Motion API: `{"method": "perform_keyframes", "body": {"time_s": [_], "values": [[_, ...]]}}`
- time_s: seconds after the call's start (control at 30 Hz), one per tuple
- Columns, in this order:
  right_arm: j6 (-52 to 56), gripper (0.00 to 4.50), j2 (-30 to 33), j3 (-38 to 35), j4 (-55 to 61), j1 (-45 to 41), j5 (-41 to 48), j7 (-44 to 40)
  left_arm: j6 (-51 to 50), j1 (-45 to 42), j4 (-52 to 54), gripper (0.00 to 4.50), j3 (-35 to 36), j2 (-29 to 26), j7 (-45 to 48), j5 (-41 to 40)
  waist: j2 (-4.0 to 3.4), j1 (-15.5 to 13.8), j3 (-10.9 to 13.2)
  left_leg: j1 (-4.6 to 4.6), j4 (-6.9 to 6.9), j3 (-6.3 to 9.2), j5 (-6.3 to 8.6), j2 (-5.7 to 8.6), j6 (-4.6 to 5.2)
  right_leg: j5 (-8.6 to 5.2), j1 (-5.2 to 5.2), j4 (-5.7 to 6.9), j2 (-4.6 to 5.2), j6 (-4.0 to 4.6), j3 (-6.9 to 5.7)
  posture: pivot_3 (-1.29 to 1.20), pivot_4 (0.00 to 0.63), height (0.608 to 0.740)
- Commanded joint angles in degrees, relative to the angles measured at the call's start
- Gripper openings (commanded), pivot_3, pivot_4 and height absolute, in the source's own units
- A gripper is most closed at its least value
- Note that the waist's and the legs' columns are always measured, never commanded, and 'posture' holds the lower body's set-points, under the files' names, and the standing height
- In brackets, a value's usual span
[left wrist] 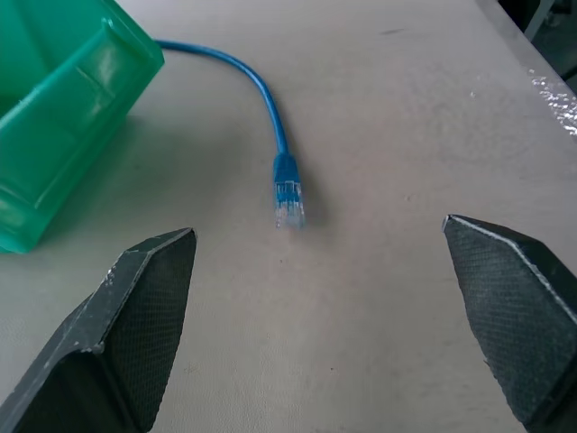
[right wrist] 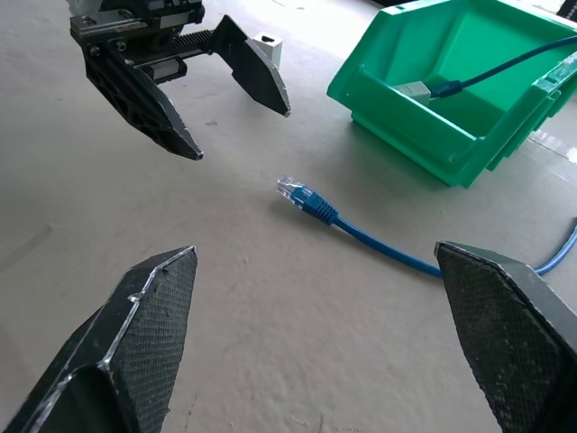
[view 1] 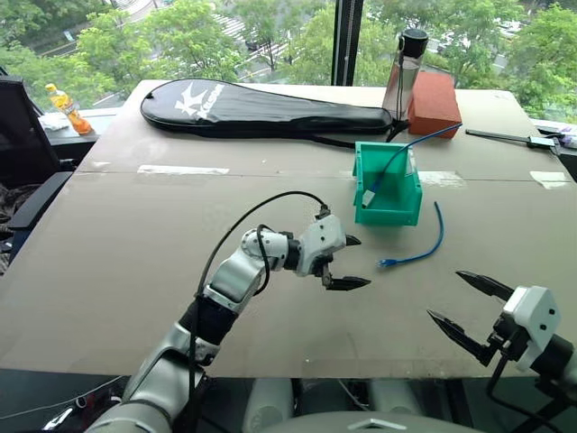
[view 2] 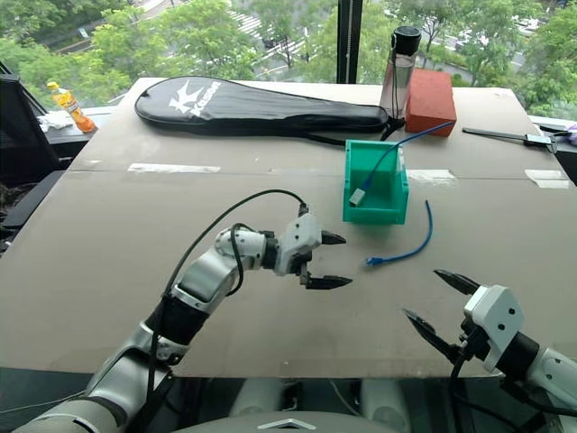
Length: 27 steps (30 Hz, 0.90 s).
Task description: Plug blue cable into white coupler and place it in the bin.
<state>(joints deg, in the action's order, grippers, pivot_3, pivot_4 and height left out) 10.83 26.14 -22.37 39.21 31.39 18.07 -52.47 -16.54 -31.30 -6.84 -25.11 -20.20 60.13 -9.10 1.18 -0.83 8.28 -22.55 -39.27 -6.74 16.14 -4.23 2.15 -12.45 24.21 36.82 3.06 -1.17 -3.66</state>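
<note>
Both grippers wide open and empty, loose plug on the table ahead.

My right gripper (view 1: 471,307) hangs nearest; left gripper (view 1: 349,262) faces the blue cable (left wrist: 287,185) at twelve o'clock, bin (view 1: 389,215) beyond holding a white coupler (right wrist: 415,89) already on a cable; a skewed pinch could flick the plug away.

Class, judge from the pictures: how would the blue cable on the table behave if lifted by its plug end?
The blue cable lies in a loose curve, so it would probably droop. It looks thin, likely light. Its clear plug seems small, perhaps slippery.

Two blue cables (view 1: 416,256) (view 1: 397,158), one bin (view 1: 389,206), one brick (view 1: 435,102), two bottles (view 1: 405,72).
</note>
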Motion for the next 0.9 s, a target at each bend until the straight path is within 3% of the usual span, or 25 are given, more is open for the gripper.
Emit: {"method": "perform_keyframes", "body": {"time_s": [0.03, 0.27, 0.37, 0.5, 0.6, 0.63, 0.9], "values": [[-2.1, 4.16, 0.6, -1.6, 0.7, 0.9, 1.6, 1.4, 0.5, -3.6, -4.1, 4.5, -2.1, 3.5, -2.2, 3.8, 0.0, -0.1, 0.0, -0.03, 0.0, 0.03, 0.0, 0.0, 0.0, 0.0, 0.0, -0.01, 0.0, 0.0, -0.02, 0.0, 0.15, 0.74], [-2.4, 4.16, 1.3, -2.2, 1.7, 3.5, 2.4, 3.0, 4.4, -5.0, -10.0, 4.5, -4.1, 7.5, -3.4, 7.8, 0.01, -0.1, 0.0, -0.11, -0.02, 0.08, 0.02, 0.04, 0.03, -0.01, 0.01, -0.08, 0.02, 0.0, 0.01, 0.0, 0.15, 0.74], [-3.0, 4.23, 1.8, -3.3, 1.6, 4.7, 3.4, 2.6, 4.4, -4.7, -10.3, 3.69, -4.0, 8.0, -3.3, 8.4, 0.01, -0.1, 0.0, -0.1, -0.03, 0.12, 0.02, 0.04, 0.03, -0.01, 0.0, -0.08, 0.03, 0.01, 0.0, 0.0, 0.15, 0.74], [-3.7, 4.23, 3.5, -4.8, -0.1, 4.3, 6.1, 1.4, 5.2, -4.4, -10.7, 1.86, -4.0, 8.6, -3.6, 8.8, 0.01, -0.1, 0.0, -0.1, -0.03, 0.12, 0.02, 0.04, 0.03, -0.01, 0.0, -0.08, 0.04, 0.01, 0.0, 0.0, 0.15, 0.74], [-3.3, 4.23, 6.3, -6.6, -1.3, 3.1, 8.0, -0.1, 5.4, -4.2, -10.9, 0.23, -3.8, 8.7, -3.3, 8.8, 0.01, -0.1, 0.0, -0.11, -0.04, 0.11, 0.02, 0.05, 0.04, -0.01, 0.0, -0.08, 0.05, 0.01, 0.02, 0.0, 0.15, 0.74], [-3.4, 4.23, 7.4, -7.4, -1.8, 2.9, 8.6, -1.0, 5.6, -4.1, -10.9, 0.05, -3.7, 8.7, -3.3, 8.8, 0.01, -0.1, 0.0, -0.11, -0.04, 0.12, 0.02, 0.05, 0.04, -0.01, 0.0, -0.08, 0.05, 0.01, 0.02, 0.0, 0.15, 0.74], [-3.8, 4.23, 12.9, -9.4, -5.6, 1.7, 11.0, -6.0, 8.0, -3.2, -9.9, 0.05, -2.9, 7.7, -2.2, 8.0, 0.02, -0.1, 0.0, -0.13, -0.03, 0.19, 0.02, 0.05, 0.04, 0.0, -0.01, -0.08, 0.04, 0.03, -0.04, 0.0, 0.15, 0.74]]}}
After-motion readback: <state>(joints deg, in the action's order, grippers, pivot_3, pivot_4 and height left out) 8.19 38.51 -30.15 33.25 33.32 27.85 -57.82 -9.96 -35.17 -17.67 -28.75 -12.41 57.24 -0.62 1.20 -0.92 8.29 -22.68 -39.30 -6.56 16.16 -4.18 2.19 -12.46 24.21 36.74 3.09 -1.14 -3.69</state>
